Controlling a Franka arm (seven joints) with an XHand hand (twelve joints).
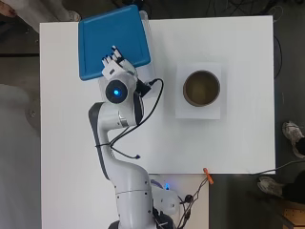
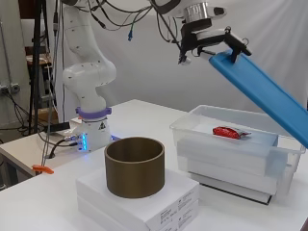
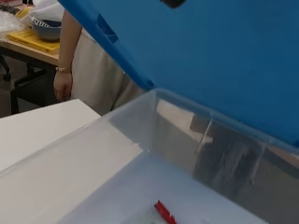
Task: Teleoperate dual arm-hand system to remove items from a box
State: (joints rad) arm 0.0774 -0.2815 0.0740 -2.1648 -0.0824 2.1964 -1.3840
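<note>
Side view: a small red packet (image 2: 231,132) lies flat on pale padding inside a clear plastic box (image 2: 192,126) at the right of the white table (image 2: 139,108). The packet is shiny, with a light patch on its face; any print there is too small to read. In the wrist view only one red corner of it (image 3: 164,213) shows, near the box's clear wall (image 3: 187,135).

Above the box, the black and white hand (image 2: 211,41) has its fingers curled over the raised edge of a plain blue lid (image 2: 260,89). The lid tilts steeply, its high end at the hand and its low end sloping down past the box's far side. From overhead, the lid (image 1: 114,40) hides most of the box, and the hand (image 1: 114,64) sits at its near edge.

Nearer the camera, an open, brownish round container (image 2: 134,166) stands on stacked white cartons (image 2: 159,204). Their small labels cannot be read.
</note>
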